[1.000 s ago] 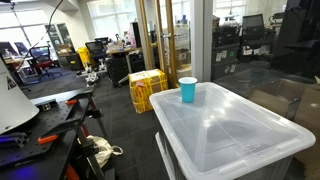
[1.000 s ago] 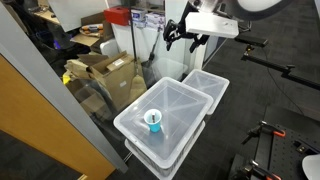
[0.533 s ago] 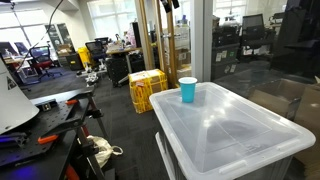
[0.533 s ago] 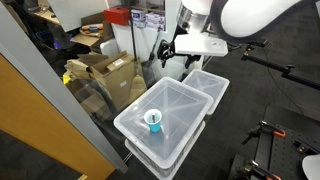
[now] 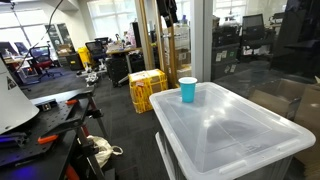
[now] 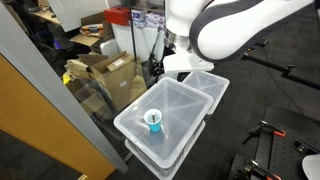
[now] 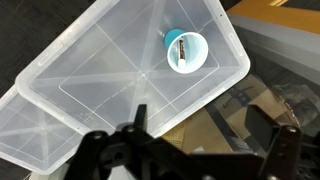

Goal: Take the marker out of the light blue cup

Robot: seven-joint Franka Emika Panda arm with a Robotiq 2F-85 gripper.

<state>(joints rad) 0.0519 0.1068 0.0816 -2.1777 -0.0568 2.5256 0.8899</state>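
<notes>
Marker [image 7: 181, 52]: thin dark stick inside the light blue cup [image 7: 187, 50], upper right of centre in the wrist view. My read is that it's light, rigid and has a smooth barrel, so it will slip or pivot if pinched off-axis. Take it by the upper end near the rim. I can't tell how much of it clears the rim.

The cup looks like a thin disposable one with nothing holding it down. It will probably tip or lift with the marker if a finger drags its wall. It stands on the translucent bin lid [image 7: 100, 80], close to one corner. The lid may flex if pushed.

Gripper [image 7: 208, 140]: bottom of the wrist frame, fingers spread wide with nothing between them, high above the cup and well apart from it.

Surroundings in an exterior view: cardboard boxes [image 6: 105, 70] on the floor at left, the cup at centre, and a second bin [image 6: 205, 85] just beside the first at right. In an exterior view, a yellow crate [image 5: 147, 88] sits behind, left of the cup.

Nothing else stands on the lid near the cup, so a straight descent looks unobstructed.
</notes>
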